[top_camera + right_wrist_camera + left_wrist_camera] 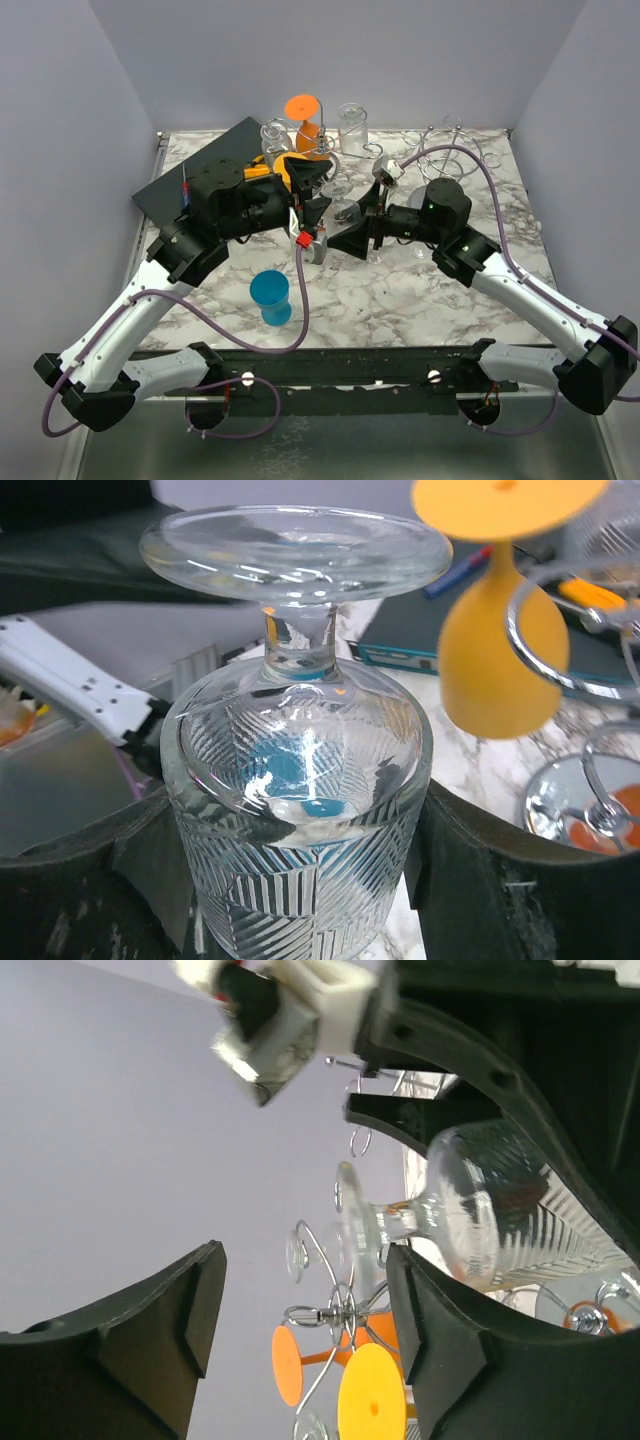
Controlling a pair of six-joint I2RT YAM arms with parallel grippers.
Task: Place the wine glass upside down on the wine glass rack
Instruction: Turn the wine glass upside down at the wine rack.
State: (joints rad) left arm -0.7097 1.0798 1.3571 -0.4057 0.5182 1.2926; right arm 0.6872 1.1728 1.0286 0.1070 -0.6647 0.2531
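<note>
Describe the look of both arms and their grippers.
The left arm and right arm have glossy white link shells joined by black joint housings. A thin purple cable loops loosely along each. The left gripper and right gripper carry broad, matte black, wedge-shaped fingers. A small red-and-white block sits beside the left one.

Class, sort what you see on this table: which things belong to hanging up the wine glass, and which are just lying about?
For the job:
- clear wine glass
- wire rack
- right tool, holding the glass

Lying about:
- blue cup
- black board
- orange glasses
- spare clear glass
</note>
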